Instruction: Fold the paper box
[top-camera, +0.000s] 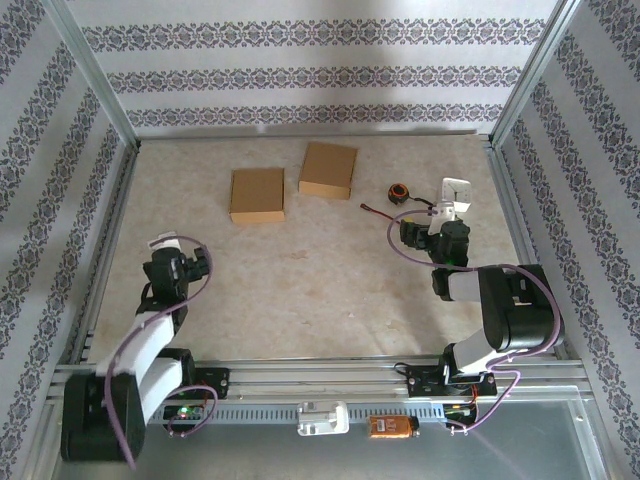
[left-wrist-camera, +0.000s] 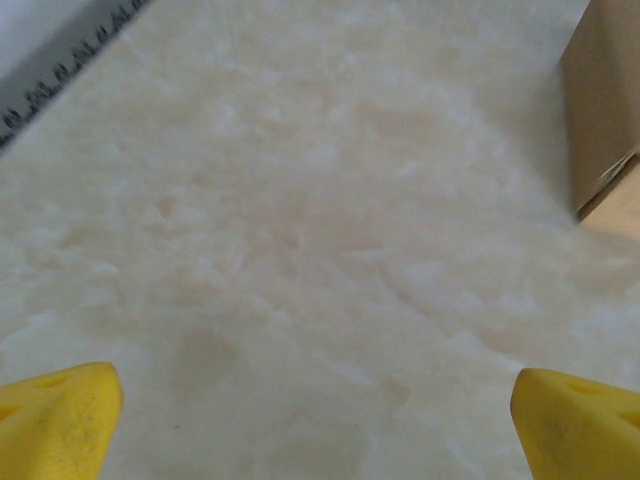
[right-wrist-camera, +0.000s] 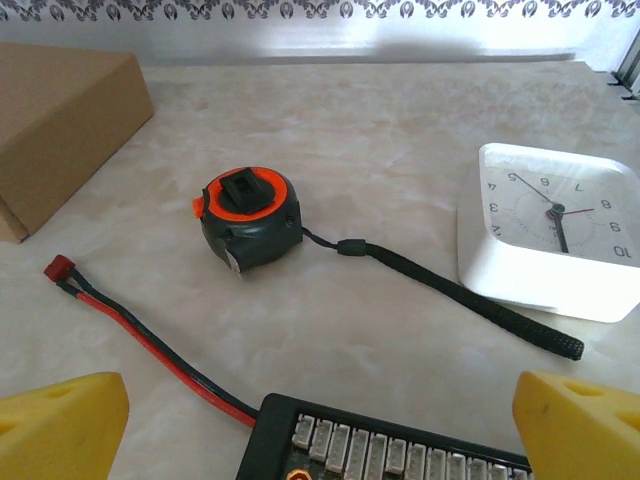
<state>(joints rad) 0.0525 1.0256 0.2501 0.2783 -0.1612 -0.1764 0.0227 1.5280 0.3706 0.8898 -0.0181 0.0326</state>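
Observation:
Two flat brown paper boxes lie at the back of the table, one on the left (top-camera: 257, 195) and one a little farther back on the right (top-camera: 328, 169). My left gripper (top-camera: 190, 258) hangs low over bare table near the left side, open, its yellow fingertips (left-wrist-camera: 55, 420) wide apart with nothing between them; a box corner (left-wrist-camera: 605, 110) shows ahead to the right. My right gripper (top-camera: 425, 228) is open too, its fingertips (right-wrist-camera: 580, 425) spread above a black connector board (right-wrist-camera: 390, 445). The right box (right-wrist-camera: 60, 120) lies ahead to its left.
In front of the right gripper sit a grey and orange tape measure (right-wrist-camera: 248, 215) with a black strap, a white clock (right-wrist-camera: 555, 225) and a red and black cable (right-wrist-camera: 140, 335). Metal frame rails (top-camera: 110, 200) and patterned walls bound the table.

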